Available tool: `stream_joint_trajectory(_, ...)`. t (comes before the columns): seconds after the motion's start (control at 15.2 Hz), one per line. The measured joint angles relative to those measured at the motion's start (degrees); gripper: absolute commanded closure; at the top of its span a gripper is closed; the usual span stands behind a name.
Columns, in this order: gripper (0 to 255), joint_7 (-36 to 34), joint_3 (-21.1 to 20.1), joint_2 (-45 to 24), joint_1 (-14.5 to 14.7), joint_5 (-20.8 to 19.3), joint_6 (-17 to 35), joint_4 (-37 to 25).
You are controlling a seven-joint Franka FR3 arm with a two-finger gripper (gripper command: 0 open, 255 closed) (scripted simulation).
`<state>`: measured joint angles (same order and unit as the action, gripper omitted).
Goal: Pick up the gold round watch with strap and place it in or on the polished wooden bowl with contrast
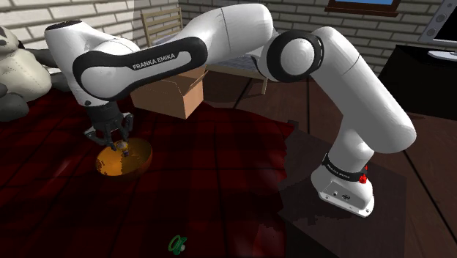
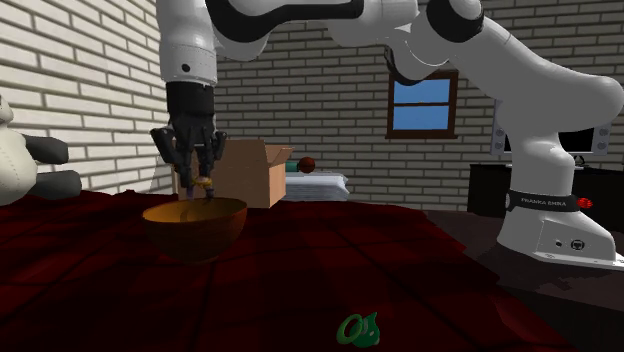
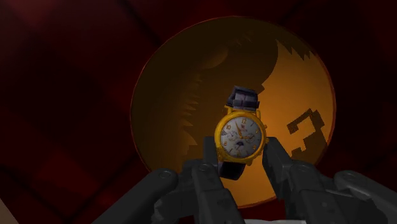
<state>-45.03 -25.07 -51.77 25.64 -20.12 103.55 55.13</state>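
Dark red checked counter (image 1: 220, 176) carried everything. An open cardboard box (image 1: 172, 95) stood behind my arm. The orange-brown bowl (image 1: 140, 163) sat on the counter right under me. My 2 fingers (image 3: 208, 162) were clamped on the gold watch (image 3: 239, 135), held just over the bowl's inside with its dark strap trailing. A small green object (image 1: 178, 243) lay well apart.

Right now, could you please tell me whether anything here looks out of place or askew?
Nothing looks spilled or damaged. The gold watch sits clasped between the fingers over the upright orange-brown bowl. The one stray item is a small green object lying alone on the red cloth.
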Motion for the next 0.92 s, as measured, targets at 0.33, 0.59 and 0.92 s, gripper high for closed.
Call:
stream_joint_trajectory(0.33, 255, -0.1, 0.1, -0.5, -0.1, -0.2, 1.2, 0.8)
stream_joint_trajectory(0.59, 0, -0.1, 0.1, -0.5, -0.1, -0.2, 1.3, 0.8)
stream_joint_trajectory(0.92, 0, -0.1, 0.1, -0.5, -0.1, -0.2, 1.3, 0.8)
